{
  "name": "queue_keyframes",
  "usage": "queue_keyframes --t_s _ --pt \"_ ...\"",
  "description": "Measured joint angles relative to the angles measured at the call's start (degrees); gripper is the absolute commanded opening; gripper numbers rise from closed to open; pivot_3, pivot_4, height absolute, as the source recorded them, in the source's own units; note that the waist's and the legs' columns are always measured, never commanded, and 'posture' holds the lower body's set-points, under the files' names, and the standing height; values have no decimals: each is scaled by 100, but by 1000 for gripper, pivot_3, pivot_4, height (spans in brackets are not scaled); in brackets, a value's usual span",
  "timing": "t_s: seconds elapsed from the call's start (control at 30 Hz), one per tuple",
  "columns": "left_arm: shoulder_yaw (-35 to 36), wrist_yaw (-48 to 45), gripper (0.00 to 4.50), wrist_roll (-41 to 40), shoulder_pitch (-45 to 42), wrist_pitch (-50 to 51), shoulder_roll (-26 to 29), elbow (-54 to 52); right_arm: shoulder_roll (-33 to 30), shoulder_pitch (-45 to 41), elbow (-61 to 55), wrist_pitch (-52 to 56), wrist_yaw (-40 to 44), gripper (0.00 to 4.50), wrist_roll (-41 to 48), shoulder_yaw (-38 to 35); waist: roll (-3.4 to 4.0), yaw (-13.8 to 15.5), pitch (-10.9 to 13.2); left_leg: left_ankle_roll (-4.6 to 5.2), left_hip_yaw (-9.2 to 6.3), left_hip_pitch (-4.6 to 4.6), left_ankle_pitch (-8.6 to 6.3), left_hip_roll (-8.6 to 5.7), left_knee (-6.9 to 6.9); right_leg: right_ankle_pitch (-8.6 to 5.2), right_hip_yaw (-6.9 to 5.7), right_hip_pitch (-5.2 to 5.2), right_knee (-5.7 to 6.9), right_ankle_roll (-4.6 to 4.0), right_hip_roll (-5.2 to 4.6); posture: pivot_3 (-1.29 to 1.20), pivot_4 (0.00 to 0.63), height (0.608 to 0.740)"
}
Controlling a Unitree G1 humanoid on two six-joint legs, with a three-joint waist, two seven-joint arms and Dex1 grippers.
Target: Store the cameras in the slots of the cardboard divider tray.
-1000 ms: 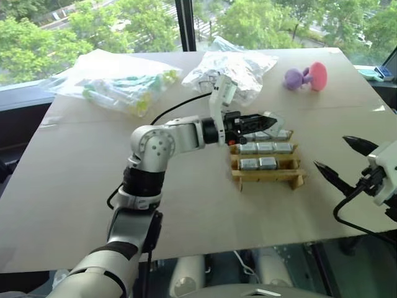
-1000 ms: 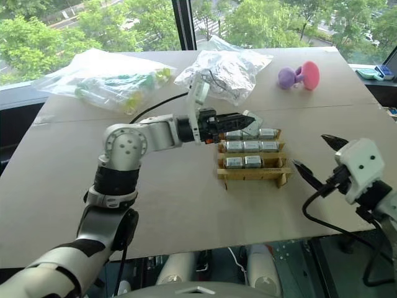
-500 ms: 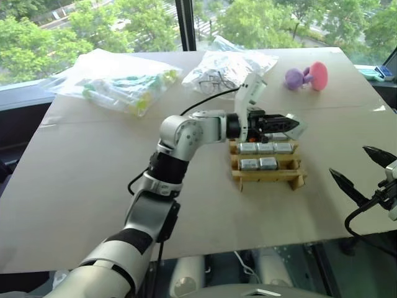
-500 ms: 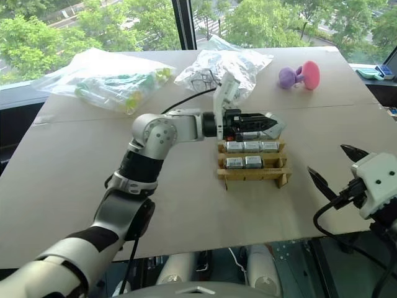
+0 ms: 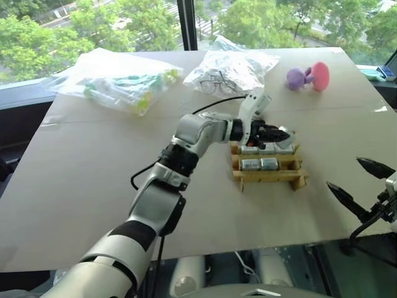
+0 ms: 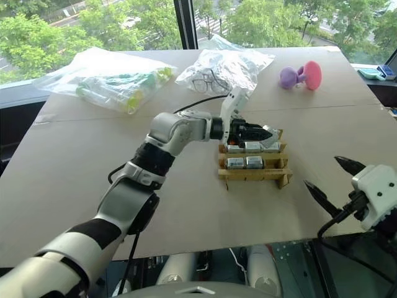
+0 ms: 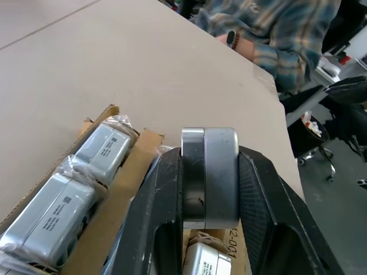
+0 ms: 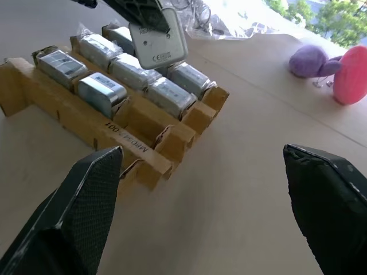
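We are carrying one camera [image 7: 209,175] in the left gripper [image 5: 277,134] over the cardboard tray [image 5: 268,177], and the job now is to seat it in the last free slot. The tray sits on the big cardboard sheet [image 5: 74,167], right of centre. Its far and middle rows look full of wrapped silver cameras [image 8: 137,71], and the near row holds two, with the right-hand slot empty as far as we can tell. So we judge this to be the last placement.

To do it well, we should bring the block over that near right slot, square its long sides with the dividers, and lower it straight so no corner catches a cardboard wall. These dividers are thin and the tray is light, so a sideways push could shove the whole tray or bend a wall. We should let go only when the block sits down between the walls.

The left gripper's two black fingers [image 7: 157,212] are clamped on the camera's flat sides, with the block standing out past the fingertips, just above the packed rows.

The right gripper [image 6: 332,183] hangs off the near right edge of the sheet, well apart from the tray, its fingers spread wide with nothing between them.
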Motion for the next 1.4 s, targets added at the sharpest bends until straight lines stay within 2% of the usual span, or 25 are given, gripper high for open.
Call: queue_keyframes --t_s 0.1,0.37,0.7,1.03,1.1,1.17,1.2,1.27,1.37,1.4 --pt "-274 -600 742 274 -328 -109 62 140 -211 63 30 36 152 4428 129 -111 1 -5 -1 2 0 4 -2 0 1 -1 0 2 0 -2 -2 0 150 740" --pt "-1027 -1568 742 845 -351 -217 74 193 -231 407 -75 182 229 4428 448 -343 2 -6 -1 2 -5 0 -2 1 0 -2 -2 1 -2 -3 -2 0 150 740" --pt "-1192 -1792 742 1715 -526 -1230 -421 1232 -165 803 -317 231 198 4428 619 -560 1 -4 -1 5 -5 0 -4 1 3 -12 -3 2 -2 -20 -5 0 150 740" --pt "-1404 -1659 742 2473 -653 -1831 -591 1543 5 1063 -607 232 123 4428 642 -574 3 -30 -1 5 -6 3 -4 4 4 -12 -2 2 -2 -20 -5 0 150 740" --pt "-1421 -1673 1799 2569 -641 -1751 -582 1422 5 1065 -623 234 86 4500 640 -565 3 -33 -2 5 -6 4 -4 6 5 -12 -2 2 -2 -20 -4 0 150 740" --pt "-1414 -1670 2428 2635 -607 -1575 -510 1206 6 1053 -624 237 52 4500 629 -519 4 -36 -2 5 -7 4 -4 6 4 -13 -2 2 -2 -21 -3 0 150 740" --pt "-1384 -1670 2996 2615 -596 -1462 -507 1094 4 1038 -624 238 47 4500 620 -492 4 -32 -2 5 -9 3 -4 6 3 -13 -3 1 -2 -21 -3 0 150 740" --pt "-1176 -1631 3625 2452 -572 -1035 -513 742 4 995 -626 237 39 4500 610 -421 4 -28 -1 5 -10 -1 -4 5 3 -13 -3 -1 -2 -22 -5 0 150 740" --pt "-337 -1603 3625 1718 -623 80 -414 -231 2 955 -630 238 31 4500 602 -307 5 -33 1 6 -10 -9 -4 4 3 -13 0 -7 -2 -21 -6 0 150 740" --pt "189 -1526 3625 1309 -680 595 -294 -753 1 924 -627 237 10 4500 590 -300 6 -40 0 6 -10 -7 -4 4 3 -13 1 -7 -2 -21 -5 0 150 740"
